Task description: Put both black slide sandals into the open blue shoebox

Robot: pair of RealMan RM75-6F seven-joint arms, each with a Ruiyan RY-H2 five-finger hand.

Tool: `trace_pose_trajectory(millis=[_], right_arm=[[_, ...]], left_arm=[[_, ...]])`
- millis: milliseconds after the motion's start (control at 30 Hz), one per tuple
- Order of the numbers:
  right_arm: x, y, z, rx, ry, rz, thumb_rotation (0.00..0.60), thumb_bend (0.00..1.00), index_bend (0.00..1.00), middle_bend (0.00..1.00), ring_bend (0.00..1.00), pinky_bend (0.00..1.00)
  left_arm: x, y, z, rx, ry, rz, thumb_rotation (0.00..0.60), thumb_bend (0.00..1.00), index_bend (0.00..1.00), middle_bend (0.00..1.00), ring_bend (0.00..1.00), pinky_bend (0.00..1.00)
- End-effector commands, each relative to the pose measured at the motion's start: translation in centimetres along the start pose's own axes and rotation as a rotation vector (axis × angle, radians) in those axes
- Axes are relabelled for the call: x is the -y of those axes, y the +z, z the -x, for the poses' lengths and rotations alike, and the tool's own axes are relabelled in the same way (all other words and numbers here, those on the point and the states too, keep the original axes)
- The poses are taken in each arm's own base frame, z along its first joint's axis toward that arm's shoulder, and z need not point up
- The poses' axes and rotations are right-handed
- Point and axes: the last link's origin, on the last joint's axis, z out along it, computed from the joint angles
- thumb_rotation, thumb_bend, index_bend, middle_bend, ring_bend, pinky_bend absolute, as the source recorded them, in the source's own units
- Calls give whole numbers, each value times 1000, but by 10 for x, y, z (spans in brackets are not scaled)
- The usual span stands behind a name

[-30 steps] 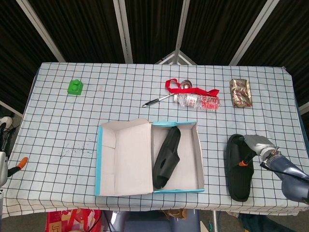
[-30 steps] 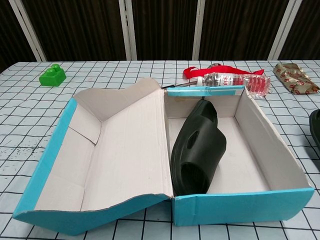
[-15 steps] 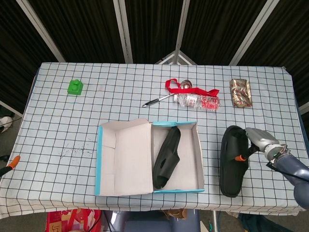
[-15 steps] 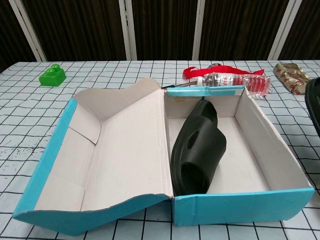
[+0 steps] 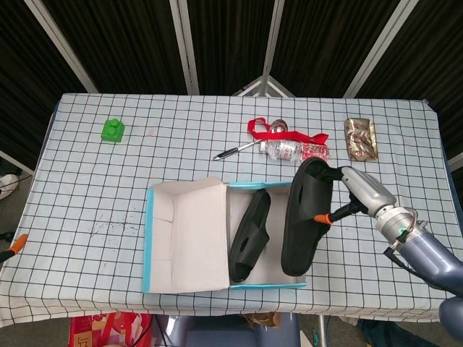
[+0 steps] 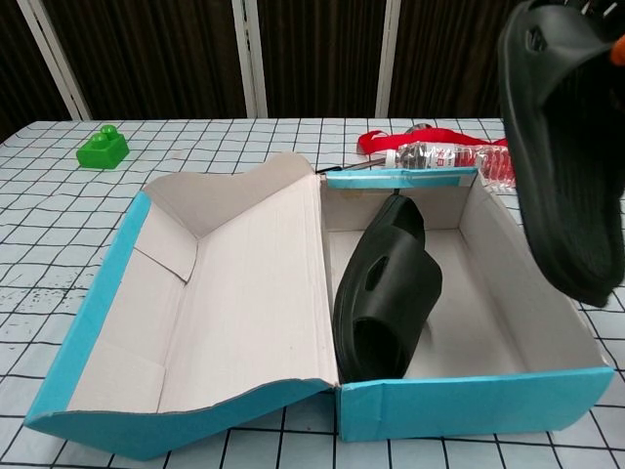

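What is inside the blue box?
One black sandal lies inside the blue shoebox, leaning toward its left side. The right hand holds the second sandal above the box's right side, not in it. The floor under the first sandal is hidden.

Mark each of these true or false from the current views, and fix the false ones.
1. One sandal already lies in the shoebox. True.
2. The right hand holds the second sandal above the box. True.
3. The second sandal rests flat on the table. False: it is lifted, hanging over the box's right side.
4. The box lid is closed. False: the lid lies open to the left.
5. The green block sits inside the box. False: it is on the table at far left.
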Motion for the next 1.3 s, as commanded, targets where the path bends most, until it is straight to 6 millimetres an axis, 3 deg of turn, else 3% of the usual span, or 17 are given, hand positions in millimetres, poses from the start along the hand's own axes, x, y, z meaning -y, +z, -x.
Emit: trace_pose_trajectory(millis=[33, 267, 667, 933, 1300], right_arm=[[11, 2, 15, -17, 55, -98, 600, 368, 616, 524, 274, 90], [14, 20, 47, -8, 198, -181, 600, 389, 617, 524, 280, 89], [-3, 47, 88, 6, 279, -273, 600, 409, 638, 524, 282, 89], [-18, 60, 97, -17, 243, -369, 600, 412, 641, 524, 283, 90], [-53, 64, 97, 52, 190, -363, 600, 426, 643, 524, 283, 90]], left_arm=[[-1, 0, 1, 8, -3, 6, 600, 77, 136, 0, 0, 99], [-6, -2, 3, 24, -23, 35, 600, 77, 135, 0, 0, 99], [-5, -1, 3, 7, -29, 34, 600, 77, 136, 0, 0, 99], [-6, 0, 6, 10, -12, 34, 600, 77, 140, 0, 0, 99], [-9, -1, 12, 18, 14, 34, 600, 77, 142, 0, 0, 99]])
